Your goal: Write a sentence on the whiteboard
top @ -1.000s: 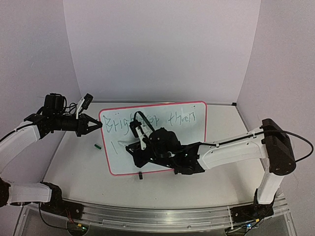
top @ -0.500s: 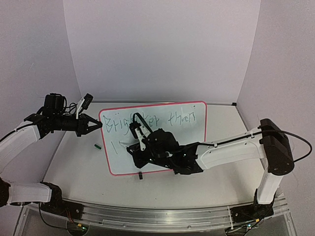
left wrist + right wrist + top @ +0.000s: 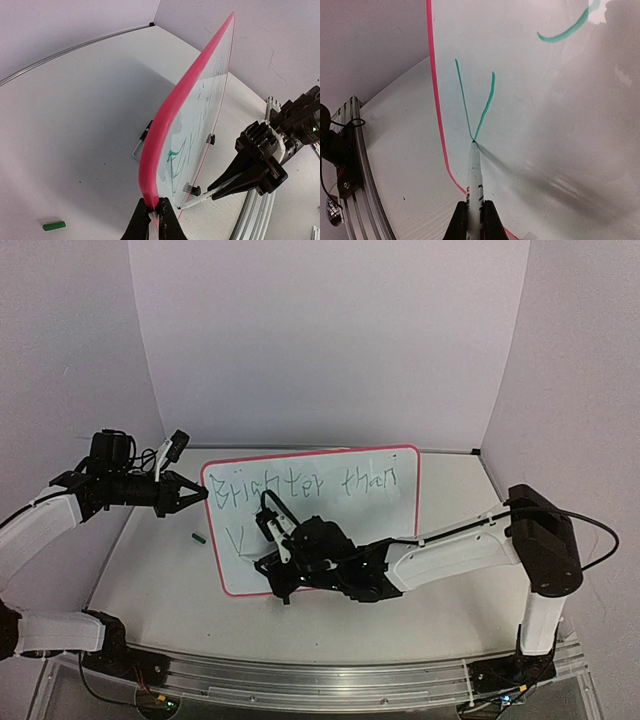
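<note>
The right gripper (image 3: pixel 475 220), clamped on the marker (image 3: pixel 474 175), has slid farther from the left gripper (image 3: pixel 155 220), adding a second stroke to the sentence (image 3: pixel 300 484) at its tip. The left gripper pinches the whiteboard (image 3: pixel 400 515) edge. A green cap (image 3: pixel 53 226) lies left of it.

Left gripper (image 3: pixel 154 214) closed, arm level, pointing right; right gripper (image 3: pixel 474 206) closed, arm low, stretched leftward

Pale lilac walls (image 3: pixel 330 340) enclose an evenly lit white tabletop (image 3: pixel 150 580).
</note>
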